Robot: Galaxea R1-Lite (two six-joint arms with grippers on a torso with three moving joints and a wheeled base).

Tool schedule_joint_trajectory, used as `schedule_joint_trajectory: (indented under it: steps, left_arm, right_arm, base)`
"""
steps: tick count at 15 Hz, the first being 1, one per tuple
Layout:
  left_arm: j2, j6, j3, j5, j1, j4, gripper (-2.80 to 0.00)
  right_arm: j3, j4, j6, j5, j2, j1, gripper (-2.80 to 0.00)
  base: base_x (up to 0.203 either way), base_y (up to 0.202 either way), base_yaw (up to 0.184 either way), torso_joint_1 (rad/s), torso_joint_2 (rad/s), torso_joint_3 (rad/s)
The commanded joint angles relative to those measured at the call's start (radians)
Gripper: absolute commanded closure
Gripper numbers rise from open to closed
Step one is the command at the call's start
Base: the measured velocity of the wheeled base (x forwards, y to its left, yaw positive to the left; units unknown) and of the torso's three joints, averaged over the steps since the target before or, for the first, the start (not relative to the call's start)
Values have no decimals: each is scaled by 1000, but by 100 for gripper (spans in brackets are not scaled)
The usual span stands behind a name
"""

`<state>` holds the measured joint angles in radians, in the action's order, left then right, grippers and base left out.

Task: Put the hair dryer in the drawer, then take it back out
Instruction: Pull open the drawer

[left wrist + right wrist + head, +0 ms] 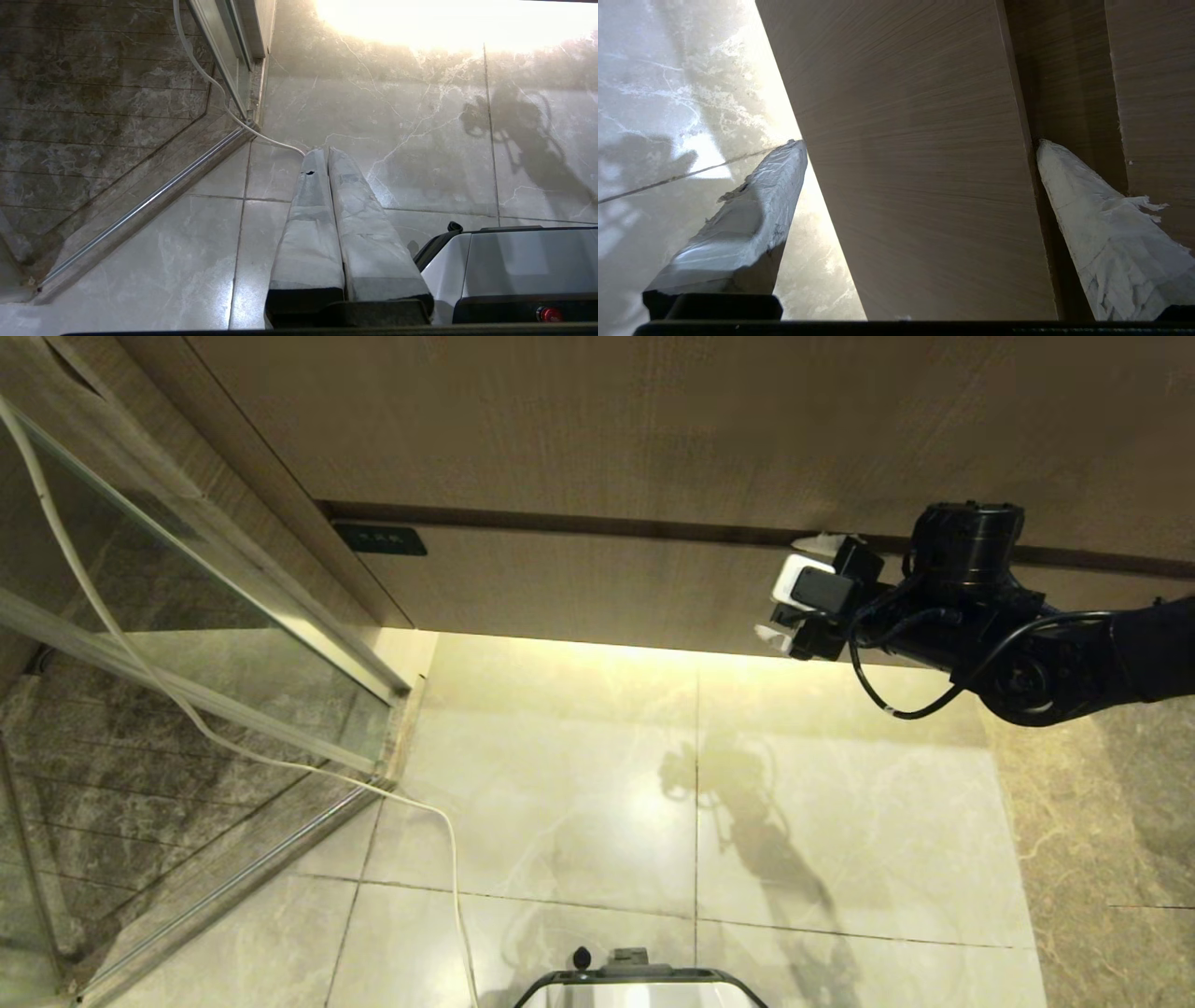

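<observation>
Drawer (pixel 597 588) — shut, flat front across the frame's upper middle, black label (pixel 380 539) at its left end. Right gripper (pixel 798 588) — spread wide, empty, one finger (pixel 1101 233) at the drawer's top seam, the other below its lower edge. Left gripper (pixel 327 158) — pressed closed, parked over floor tiles (pixel 579 784). Hair dryer — nowhere in your views. Progress: you're at the opening step; stowing and retrieval remain.
</observation>
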<state>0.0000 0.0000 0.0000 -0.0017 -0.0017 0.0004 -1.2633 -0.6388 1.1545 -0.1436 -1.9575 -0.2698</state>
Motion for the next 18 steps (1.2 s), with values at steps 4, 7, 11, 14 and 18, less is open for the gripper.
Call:
schedule_joint_trajectory:
  steps: [4, 7, 11, 14, 18]
  left_arm:
    - [0, 0, 1, 0, 0, 0, 0]
    - [0, 0, 2, 0, 0, 0, 0]
    - [0, 0, 2, 0, 0, 0, 0]
    - [0, 0, 2, -1, 0, 0, 0]
    - [0, 0, 2, 0, -1, 0, 0]
  right_arm:
    - [-19, -15, 20, -11, -34, 11, -280]
    - [-18, 5, 36, -17, -38, 18, -280]
    - [-19, 188, 42, -7, -28, 32, -280]
    - [-18, 267, 39, 5, -14, 41, -280]
    - [-12, 279, 36, 26, -7, 46, -280]
  base:
    - [0, 0, 0, 0, 0, 0]
    - [0, 0, 0, 0, 0, 0]
    - [0, 0, 0, 0, 0, 0]
    - [0, 0, 0, 0, 0, 0]
    - [0, 0, 0, 0, 0, 0]
